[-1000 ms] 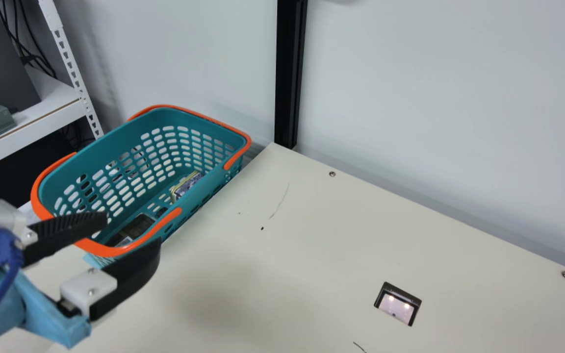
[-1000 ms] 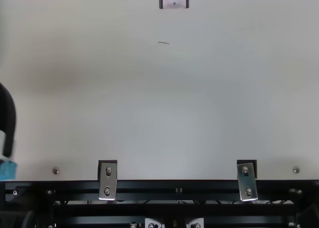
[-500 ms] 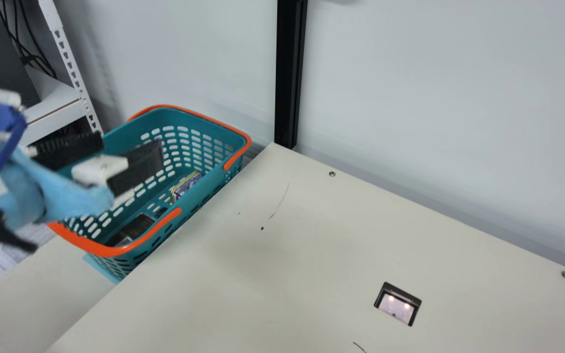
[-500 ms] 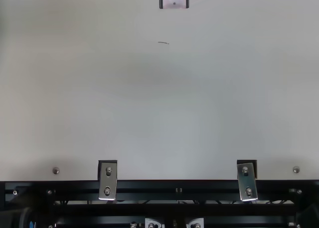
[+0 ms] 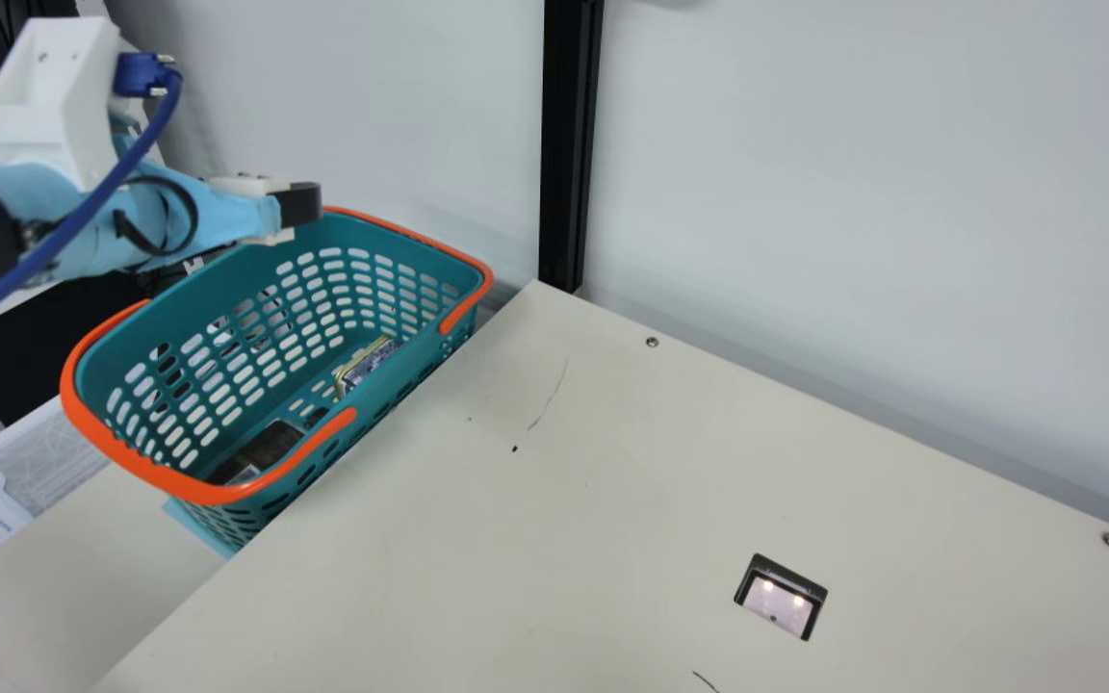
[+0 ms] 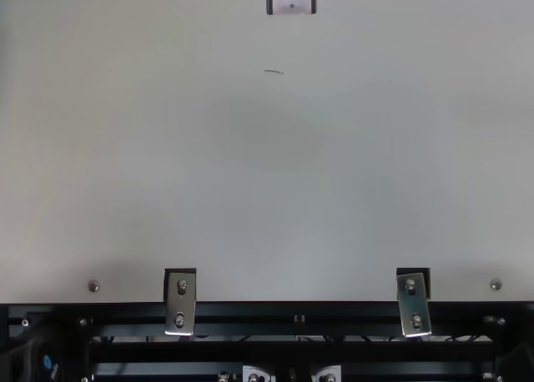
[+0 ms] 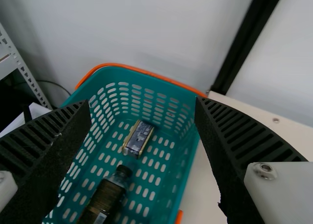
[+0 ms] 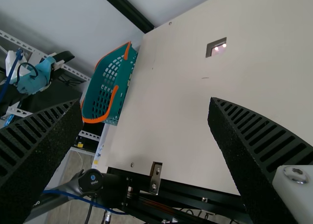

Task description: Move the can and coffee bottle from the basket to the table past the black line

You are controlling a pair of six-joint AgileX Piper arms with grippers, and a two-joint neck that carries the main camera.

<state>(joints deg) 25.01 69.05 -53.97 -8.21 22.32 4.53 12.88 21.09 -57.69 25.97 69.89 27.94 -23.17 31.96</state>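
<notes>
In the main view my left gripper (image 5: 299,204) hangs above the far left rim of the teal basket (image 5: 227,279). The left wrist view has the left gripper (image 7: 142,136) open, its fingers wide apart with nothing between them, over the basket (image 7: 83,94). Inside, on the basket floor, lie the can (image 7: 138,138) and, on its side, the dark coffee bottle (image 7: 104,199) with its black cap towards the can. From the main view the can (image 5: 367,364) and the bottle (image 5: 261,450) are partly covered by the near wall. My right gripper (image 8: 145,131) stands open and holds nothing.
The basket, with orange handles folded on its rim, stands beside the left edge of the cream table (image 5: 564,520). A black post (image 5: 569,144) rises at the table's far corner. White shelving (image 8: 29,50) stands behind the left arm. A dark-framed cutout (image 5: 781,597) is in the table.
My left gripper has risen and moved away from the basket's near end to above its far left rim, leaving the top view. The basket and its contents have kept their places.
</notes>
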